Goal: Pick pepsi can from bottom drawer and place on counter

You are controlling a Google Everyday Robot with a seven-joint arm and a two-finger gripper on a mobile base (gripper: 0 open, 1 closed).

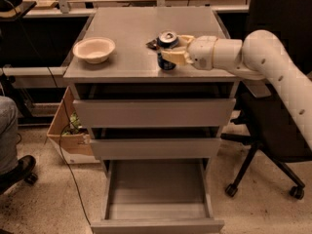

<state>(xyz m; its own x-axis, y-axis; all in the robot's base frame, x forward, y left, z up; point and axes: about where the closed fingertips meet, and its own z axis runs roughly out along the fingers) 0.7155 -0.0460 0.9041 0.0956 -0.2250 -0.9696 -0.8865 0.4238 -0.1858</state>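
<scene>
At the far left a cardboard box (66, 135) sits on the floor beside the cabinet. On the counter surface (136, 26) we see a pale bowl (94, 49) near the left edge, well apart from the task's thing. Lower down, in the middle, the bottom drawer (156, 194) stands pulled out, and we see nothing in it. Further right on the counter surface, a dark snack bar (152, 44) lies just behind the pepsi can (167, 39). The can is upright near the front edge, and we cannot tell whether its base touches down. The gripper (173, 52) reaches in from the right, opening around the can's side wall at about mid-height. We judge the can light, thin-walled and smooth, so it could dent or slip. A gentle mid-body hold suits it, and it should be set down upright. At the far right the white arm (273, 62) passes in front of an office chair (265, 169).
</scene>
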